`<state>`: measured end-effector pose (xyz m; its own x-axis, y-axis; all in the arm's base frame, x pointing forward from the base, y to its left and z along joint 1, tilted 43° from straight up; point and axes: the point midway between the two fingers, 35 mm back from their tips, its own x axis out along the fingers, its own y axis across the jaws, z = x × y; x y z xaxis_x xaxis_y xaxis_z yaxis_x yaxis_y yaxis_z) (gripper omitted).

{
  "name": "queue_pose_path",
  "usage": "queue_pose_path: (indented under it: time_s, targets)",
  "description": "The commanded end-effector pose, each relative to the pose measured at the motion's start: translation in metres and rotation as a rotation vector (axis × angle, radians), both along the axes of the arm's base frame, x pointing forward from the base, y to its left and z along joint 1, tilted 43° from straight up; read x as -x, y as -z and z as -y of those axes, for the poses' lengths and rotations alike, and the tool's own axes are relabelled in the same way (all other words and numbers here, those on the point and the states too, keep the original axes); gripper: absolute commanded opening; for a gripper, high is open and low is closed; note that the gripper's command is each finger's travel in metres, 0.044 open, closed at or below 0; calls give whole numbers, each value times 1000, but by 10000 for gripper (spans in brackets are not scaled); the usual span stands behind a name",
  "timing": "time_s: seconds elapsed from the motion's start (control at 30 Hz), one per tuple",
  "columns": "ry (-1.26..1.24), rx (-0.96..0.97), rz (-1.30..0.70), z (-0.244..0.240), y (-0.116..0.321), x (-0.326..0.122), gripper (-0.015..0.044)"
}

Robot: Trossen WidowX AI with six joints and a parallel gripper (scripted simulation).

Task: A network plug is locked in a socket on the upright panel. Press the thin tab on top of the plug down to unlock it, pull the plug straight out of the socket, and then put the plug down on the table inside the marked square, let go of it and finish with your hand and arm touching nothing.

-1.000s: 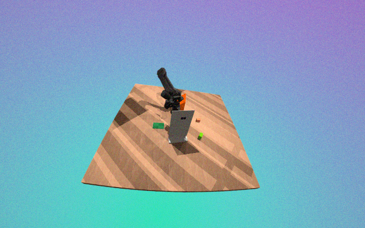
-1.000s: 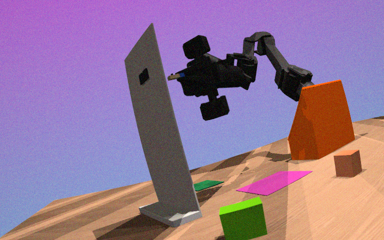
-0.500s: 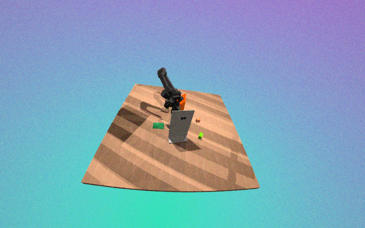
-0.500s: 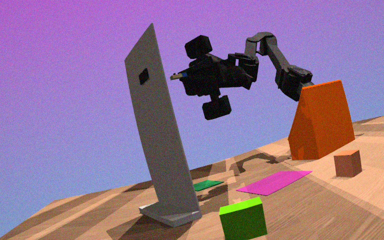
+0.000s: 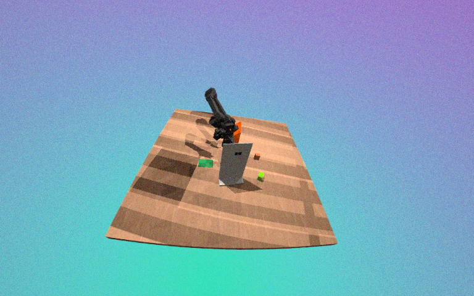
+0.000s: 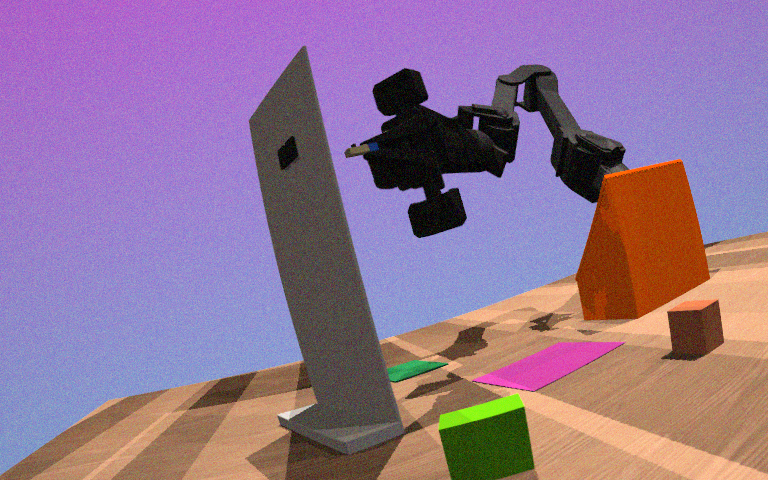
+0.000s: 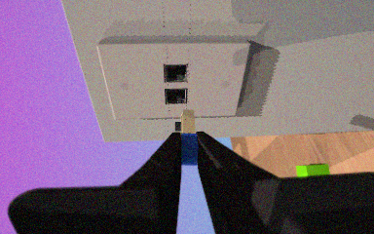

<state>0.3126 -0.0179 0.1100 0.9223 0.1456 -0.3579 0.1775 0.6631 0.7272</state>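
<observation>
The plug [image 6: 356,151] [image 7: 188,121] has a tan body and a blue rear end. It is out of the panel [image 5: 233,164] [image 6: 322,254] [image 7: 84,54], with a gap between its front and the panel's face. My gripper [image 6: 372,146] [image 7: 187,139] is shut on the blue end, high above the table. In the top view the fingertips are hidden behind the panel. Two dark square sockets [image 7: 175,73] [image 7: 175,97] show empty, one above the other. A flat magenta patch [image 6: 549,366] and a smaller green patch [image 5: 205,163] [image 6: 416,370] lie on the table.
A lime green block [image 5: 260,176] [image 6: 487,444] [image 7: 317,170] stands near the panel's foot. A brown cube [image 5: 257,156] [image 6: 695,329] stands farther toward the arm's base. A tall orange wedge [image 5: 237,133] [image 6: 668,243] stands beside the arm's base. The magenta patch lies between panel and wedge.
</observation>
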Motion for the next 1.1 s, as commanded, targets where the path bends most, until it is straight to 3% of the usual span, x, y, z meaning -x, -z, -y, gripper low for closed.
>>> queue_pose_path:
  time_s: [0.0, 0.7, 1.07]
  targets:
    - [3, 0, 6, -6, -9, -1, 0]
    - [-1, 0, 10, -39, -49, 11, 0]
    - [49, 77, -164, -26, -5, 12, 0]
